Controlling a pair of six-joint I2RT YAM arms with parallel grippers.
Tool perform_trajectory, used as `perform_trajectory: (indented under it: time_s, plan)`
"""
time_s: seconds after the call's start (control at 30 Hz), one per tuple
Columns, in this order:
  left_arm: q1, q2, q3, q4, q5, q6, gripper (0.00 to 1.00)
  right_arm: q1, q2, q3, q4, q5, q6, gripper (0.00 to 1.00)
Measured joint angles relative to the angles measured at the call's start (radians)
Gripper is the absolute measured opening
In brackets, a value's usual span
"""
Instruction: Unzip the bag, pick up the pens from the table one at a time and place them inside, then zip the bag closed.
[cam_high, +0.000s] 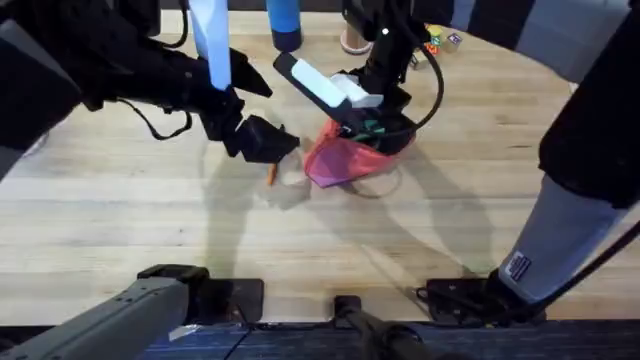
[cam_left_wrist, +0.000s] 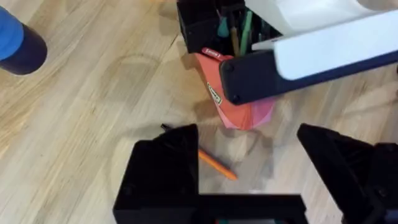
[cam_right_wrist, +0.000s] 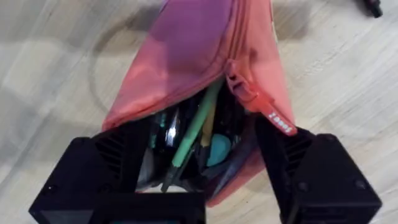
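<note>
The right gripper (cam_right_wrist: 217, 180) is at the bag's open mouth, jaws wide open; a green pen (cam_right_wrist: 194, 130) stands inside among other items. The left gripper (cam_left_wrist: 249, 168), jaws open, hovers over the orange pen (cam_left_wrist: 217, 163) on the tabletop (cam_left_wrist: 93, 124), beside the bag

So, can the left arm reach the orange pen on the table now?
Probably yes. The left end effector hangs open well above the orange pen, which lies bare on the table. The bag sits beside it, not over it.
</note>
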Motion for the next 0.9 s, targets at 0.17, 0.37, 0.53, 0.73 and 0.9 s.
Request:
perform_trajectory:
  time_s: [0.17,0.37,0.53,0.73,0.9]
  plan:
    - [0.000,0.000,0.000,-0.002,0.000,0.000,0.993,0.000,0.000,0.000,0.001,0.001,0.003,0.996]
    - [0.000,0.000,0.000,-0.019,0.000,0.000,0.993,0.000,0.000,0.000,0.000,0.003,0.003,0.996]
    - [0.000,0.000,0.000,-0.026,0.000,0.000,0.993,0.000,-0.032,-0.001,0.001,0.003,0.003,0.996]
    - [0.000,0.000,0.000,-0.043,-0.003,0.000,0.993,-0.006,-0.144,-0.001,0.002,-0.002,0.056,0.996]
    - [0.000,0.000,0.000,-0.006,-0.060,-0.095,0.994,-0.035,-0.223,-0.001,0.005,-0.005,0.138,0.996]
